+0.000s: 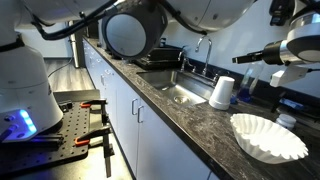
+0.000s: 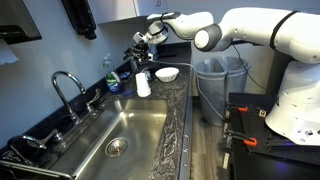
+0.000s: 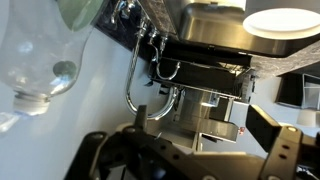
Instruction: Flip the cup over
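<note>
The white tapered cup (image 1: 222,92) (image 2: 143,85) stands on the dark stone counter beside the sink, and its wider end seems to be down. My gripper (image 1: 243,58) (image 2: 138,49) hangs in the air above and a little behind the cup, apart from it. Its fingers are open with nothing between them. In the wrist view the open gripper (image 3: 200,130) faces the faucet (image 3: 140,80), and I cannot make out the cup there.
A white fluted coffee filter (image 1: 268,135) (image 2: 167,74) lies next to the cup. The steel sink (image 1: 185,93) (image 2: 125,135) and its faucet (image 2: 68,88) are close by. A clear bottle (image 3: 40,70) stands by the wall. A bin (image 2: 220,85) sits past the counter edge.
</note>
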Robot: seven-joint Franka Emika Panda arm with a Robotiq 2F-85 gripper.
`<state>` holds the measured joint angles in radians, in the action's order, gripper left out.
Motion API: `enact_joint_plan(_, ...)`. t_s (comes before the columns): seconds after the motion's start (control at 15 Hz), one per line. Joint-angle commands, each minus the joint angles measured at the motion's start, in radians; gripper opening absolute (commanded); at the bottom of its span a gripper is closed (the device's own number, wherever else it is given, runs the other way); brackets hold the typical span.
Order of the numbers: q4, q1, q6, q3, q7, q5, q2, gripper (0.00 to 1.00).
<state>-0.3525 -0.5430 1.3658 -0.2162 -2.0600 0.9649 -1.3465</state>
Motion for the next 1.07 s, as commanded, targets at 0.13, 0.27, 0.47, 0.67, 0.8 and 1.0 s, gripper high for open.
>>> enact_joint_plan(0.13, 0.000, 0.035, 0.031, -0.012, -0.002, -0.081, 0.024, 1.00)
enact_joint_plan(0.27, 0.000, 0.047, 0.032, -0.016, -0.007, -0.104, 0.028, 1.00)
enact_joint_plan(0.47, 0.000, 0.073, 0.034, -0.017, -0.014, -0.141, 0.041, 1.00)
enact_joint_plan(0.67, 0.000, 0.099, 0.037, -0.018, -0.023, -0.186, 0.053, 1.00)
enact_joint_plan(0.8, 0.000, 0.119, 0.044, -0.020, -0.031, -0.215, 0.059, 1.00)
enact_joint_plan(1.0, 0.000, 0.142, 0.053, -0.026, -0.031, -0.257, 0.066, 1.00)
